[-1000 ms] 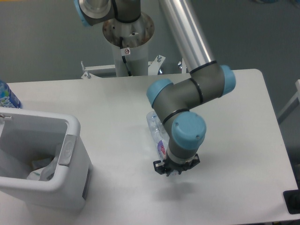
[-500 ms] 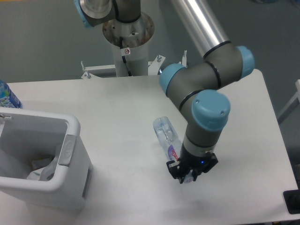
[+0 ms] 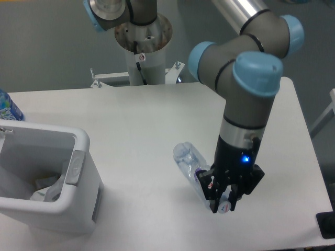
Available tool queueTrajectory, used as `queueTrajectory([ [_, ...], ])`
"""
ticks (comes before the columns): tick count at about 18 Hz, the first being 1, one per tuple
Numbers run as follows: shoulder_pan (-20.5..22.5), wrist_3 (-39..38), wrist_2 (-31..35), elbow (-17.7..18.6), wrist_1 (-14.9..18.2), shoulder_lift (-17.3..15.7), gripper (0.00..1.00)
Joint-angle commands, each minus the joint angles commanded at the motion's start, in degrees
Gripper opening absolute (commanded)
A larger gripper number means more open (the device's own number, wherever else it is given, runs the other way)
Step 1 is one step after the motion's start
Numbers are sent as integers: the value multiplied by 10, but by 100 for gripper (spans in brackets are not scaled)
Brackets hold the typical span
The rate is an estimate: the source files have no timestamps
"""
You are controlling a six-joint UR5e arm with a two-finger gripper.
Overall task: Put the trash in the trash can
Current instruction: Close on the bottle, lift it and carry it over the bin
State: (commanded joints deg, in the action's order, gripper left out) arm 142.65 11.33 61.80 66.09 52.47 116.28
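The trash I can see is a slim clear plastic bottle (image 3: 189, 163) with a red-purple label. It hangs tilted over the table's front middle, base up-left and neck down-right. My gripper (image 3: 223, 202) points down and is shut on the bottle near its neck. The white trash can (image 3: 79, 148) stands at the front left, well apart from the gripper. Inside it lies a crumpled white wrapper (image 3: 44, 186), partly hidden by the bin's wall.
A blue-labelled bottle (image 3: 7, 107) peeks out behind the bin at the far left edge. The arm's base column (image 3: 142, 44) stands behind the table. A black object (image 3: 326, 225) sits past the front right corner.
The arm has risen and swung right and toward the front. The bottle has come along in the gripper, and its base end has lifted and tilted.
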Motion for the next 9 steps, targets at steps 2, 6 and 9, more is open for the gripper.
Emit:
queueTrajectory([
  [2,-18,2,-4,-3,-30,-4,13],
  [6,-56,2,-4,-3,-57,-33,13],
  [9,-83,3,-22,-11,-80,-56,13],
])
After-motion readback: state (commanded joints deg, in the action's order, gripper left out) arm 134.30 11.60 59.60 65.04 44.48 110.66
